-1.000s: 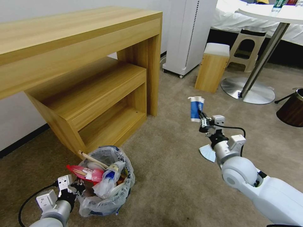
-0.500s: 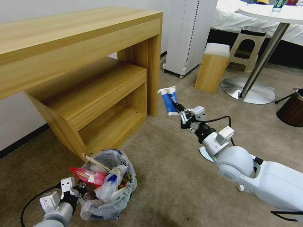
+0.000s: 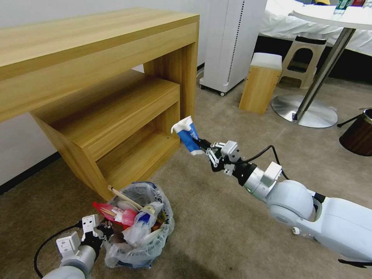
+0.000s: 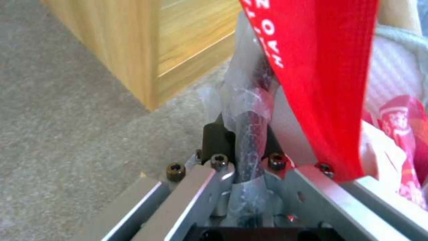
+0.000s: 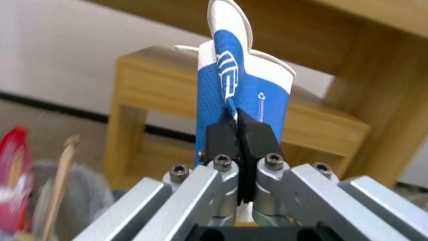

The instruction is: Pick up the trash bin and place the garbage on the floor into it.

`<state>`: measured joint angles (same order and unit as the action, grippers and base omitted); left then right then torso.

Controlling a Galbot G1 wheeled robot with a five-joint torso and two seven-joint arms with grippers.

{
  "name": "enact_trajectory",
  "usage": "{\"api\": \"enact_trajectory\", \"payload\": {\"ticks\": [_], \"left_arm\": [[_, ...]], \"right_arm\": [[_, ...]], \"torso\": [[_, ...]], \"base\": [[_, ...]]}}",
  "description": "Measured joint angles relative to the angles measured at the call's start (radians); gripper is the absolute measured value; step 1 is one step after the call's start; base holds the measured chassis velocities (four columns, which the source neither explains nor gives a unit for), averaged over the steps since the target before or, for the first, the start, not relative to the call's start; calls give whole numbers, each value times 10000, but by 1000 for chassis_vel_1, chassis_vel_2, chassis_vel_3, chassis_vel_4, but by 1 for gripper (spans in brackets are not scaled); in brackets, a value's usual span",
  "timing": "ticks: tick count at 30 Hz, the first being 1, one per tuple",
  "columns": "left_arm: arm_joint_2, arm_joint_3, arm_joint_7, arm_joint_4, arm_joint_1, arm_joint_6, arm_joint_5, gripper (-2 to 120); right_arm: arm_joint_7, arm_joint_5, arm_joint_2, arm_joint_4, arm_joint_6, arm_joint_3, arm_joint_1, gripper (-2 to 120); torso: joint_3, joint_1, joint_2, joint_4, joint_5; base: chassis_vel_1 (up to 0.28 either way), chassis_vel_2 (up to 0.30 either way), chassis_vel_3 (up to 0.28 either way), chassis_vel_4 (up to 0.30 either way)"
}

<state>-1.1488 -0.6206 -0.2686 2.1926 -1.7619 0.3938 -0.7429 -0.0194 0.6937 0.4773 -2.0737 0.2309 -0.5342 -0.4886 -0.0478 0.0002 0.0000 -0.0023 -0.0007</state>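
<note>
Nearest you, your left gripper (image 3: 104, 229) is clamped on the bagged rim of the trash bin (image 3: 141, 248), which sits on the carpet (image 3: 217, 224) just in front of the wooden shelf unit (image 3: 116, 116), stuffed with a red wrapper (image 3: 112, 212) and a wooden stick (image 3: 124, 197). Farther out, your right gripper (image 3: 202, 145) pinches a crumpled blue-and-white paper cup (image 3: 186, 135) in the air, above the carpet beside the shelf unit and beyond the bin.
</note>
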Motion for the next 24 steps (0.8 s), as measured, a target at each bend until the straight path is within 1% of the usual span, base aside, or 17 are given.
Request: {"api": "enact_trajectory", "payload": {"ticks": [1,2,3,4,5,9,12,13,17,20,21,24], "left_arm": [[-14,15,3,117,-50,20,26,0],[-19,18,3,152,-69,24,38,0],[-36,42,15,291,-153,41,96,0],[-36,42,15,291,-153,41,96,0],[-65,49,32,373,-214,50,140,0],[-162,51,103,481,-336,50,267,0],[-235,50,147,504,-423,44,372,0],[-273,51,154,521,-433,38,406,0],[-311,64,156,558,-441,35,432,0],[-386,73,158,707,-506,36,454,0],[-386,73,158,707,-506,36,454,0],[-444,55,158,890,-628,40,472,0]], "right_arm": [[425,-130,-7,196,189,-145,-3,0],[566,-167,-12,245,236,-184,-4,0],[1019,-300,-13,430,459,-368,9,0],[1019,-300,-13,430,459,-368,9,0],[1316,-370,18,568,606,-553,94,0],[1605,-308,148,621,842,-781,259,0],[1862,-47,302,423,981,-860,434,0],[2060,-7,410,440,1101,-965,614,0],[2246,32,510,476,1248,-1152,840,0],[2805,184,576,488,1468,-1830,1457,0],[2805,184,576,488,1468,-1830,1457,0],[3153,296,793,741,1707,-2688,2172,0]], "torso": [[0,0,0,0,3],[0,0,0,0,3],[0,0,0,-1,0],[0,0,0,-1,0],[0,0,0,-1,2],[0,0,0,1,2],[0,-1,0,0,-1],[0,-1,0,0,-1],[0,-1,0,2,0],[0,-1,0,-1,0],[0,-1,0,-1,0],[0,-1,0,1,-1]], "base": [[0,0,0,0],[0,0,0,0],[0,0,0,0],[0,0,0,0],[0,0,0,0],[0,0,0,0],[0,0,0,0],[0,0,0,0],[0,0,0,0],[0,0,0,0],[0,0,0,0],[0,0,0,0]]}}
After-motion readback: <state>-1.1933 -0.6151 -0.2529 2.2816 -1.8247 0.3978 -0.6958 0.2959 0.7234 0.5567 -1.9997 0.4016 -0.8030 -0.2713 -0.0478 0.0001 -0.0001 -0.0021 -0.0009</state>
